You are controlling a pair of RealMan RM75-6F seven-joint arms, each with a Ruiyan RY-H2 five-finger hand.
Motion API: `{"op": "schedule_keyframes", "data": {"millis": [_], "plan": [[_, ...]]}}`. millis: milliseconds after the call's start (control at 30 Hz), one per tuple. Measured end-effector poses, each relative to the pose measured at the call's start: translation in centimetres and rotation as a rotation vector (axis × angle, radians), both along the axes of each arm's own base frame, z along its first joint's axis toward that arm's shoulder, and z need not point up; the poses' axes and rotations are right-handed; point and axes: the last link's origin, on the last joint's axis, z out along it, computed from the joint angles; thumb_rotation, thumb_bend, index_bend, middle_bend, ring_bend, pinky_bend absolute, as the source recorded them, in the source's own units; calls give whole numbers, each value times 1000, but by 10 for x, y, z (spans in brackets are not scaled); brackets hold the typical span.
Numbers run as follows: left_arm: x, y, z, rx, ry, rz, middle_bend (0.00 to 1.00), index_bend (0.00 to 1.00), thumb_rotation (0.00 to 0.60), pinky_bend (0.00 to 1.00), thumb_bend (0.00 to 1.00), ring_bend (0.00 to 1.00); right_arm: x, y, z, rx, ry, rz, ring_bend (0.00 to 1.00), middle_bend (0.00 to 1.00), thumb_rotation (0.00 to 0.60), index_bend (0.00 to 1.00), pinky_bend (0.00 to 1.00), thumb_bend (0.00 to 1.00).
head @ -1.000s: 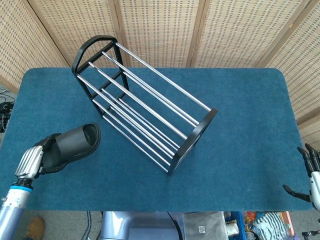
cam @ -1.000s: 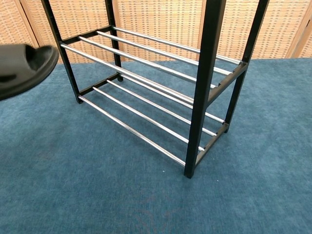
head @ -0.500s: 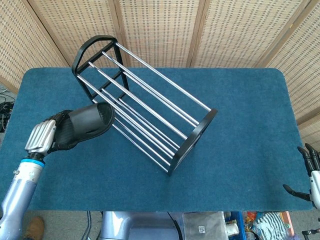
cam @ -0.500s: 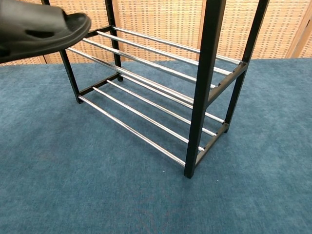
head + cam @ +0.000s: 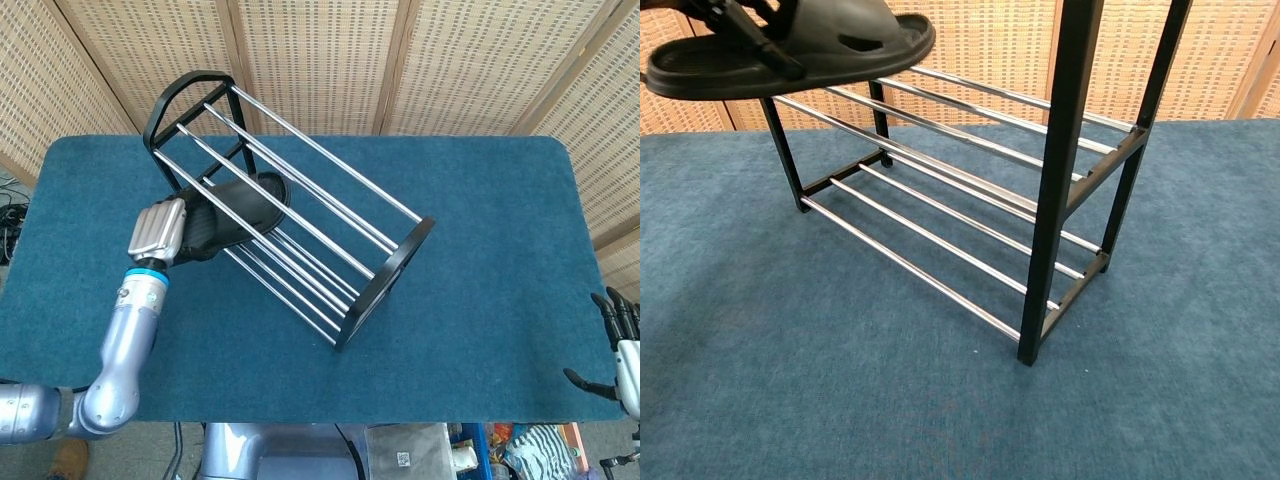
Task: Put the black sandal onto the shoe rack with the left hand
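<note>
My left hand (image 5: pixel 172 232) grips the heel end of the black sandal (image 5: pixel 243 205). In the head view the sandal's toe reaches in among the chrome bars of the black shoe rack (image 5: pixel 395 262) near its far end. The chest view shows the sandal (image 5: pixel 800 45) held level in the air at the top left, just above the rack's (image 5: pixel 1065 160) middle chrome bars, with dark fingers (image 5: pixel 745 22) across its strap. My right hand (image 5: pixel 617 350) hangs off the table's right front corner, fingers spread, holding nothing.
The rack stands diagonally on a blue carpeted table (image 5: pixel 480 220). Woven bamboo screens (image 5: pixel 320 50) close off the back. Bare blue surface lies in front of the rack (image 5: pixel 840 380) and to its right.
My left hand has carried the sandal up and to the right, from the table's left front area to beneath the rack's top bars. The right hand has stayed put.
</note>
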Motion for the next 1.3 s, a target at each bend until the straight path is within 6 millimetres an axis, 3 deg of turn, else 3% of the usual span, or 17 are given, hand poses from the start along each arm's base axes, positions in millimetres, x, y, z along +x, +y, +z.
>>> {"op": "schedule_keyframes", "data": {"millis": [333, 767, 867, 900, 967, 1033, 1300], "plan": [[4, 18, -26, 17, 10, 42, 416, 362, 600, 435, 545, 305, -2, -1, 1, 2, -2, -10, 0, 0, 600, 0, 0, 0], [12, 33, -37, 20, -25, 72, 376, 362, 600, 423, 546, 281, -3, -2, 1, 4, -5, -15, 0, 0, 600, 0, 0, 0], [15, 33, -38, 18, -28, 77, 169, 252, 600, 269, 546, 101, -4, -2, 2, 2, -8, -18, 0, 0, 600, 0, 0, 0], [16, 33, -39, 15, -32, 78, 80, 174, 600, 176, 546, 39, -4, -2, 2, 2, -9, -18, 0, 0, 600, 0, 0, 0], [17, 32, -39, 8, -46, 79, 10, 71, 600, 68, 545, 1, -4, -2, 2, 2, -10, -18, 0, 0, 600, 0, 0, 0], [18, 32, -39, 9, -62, 79, 0, 5, 600, 9, 546, 0, -4, -2, 3, 3, -11, -18, 0, 0, 600, 0, 0, 0], [21, 28, -40, -19, -81, 77, 0, 0, 600, 0, 539, 0, -4, -1, 3, 3, -9, -17, 0, 0, 600, 0, 0, 0]]}}
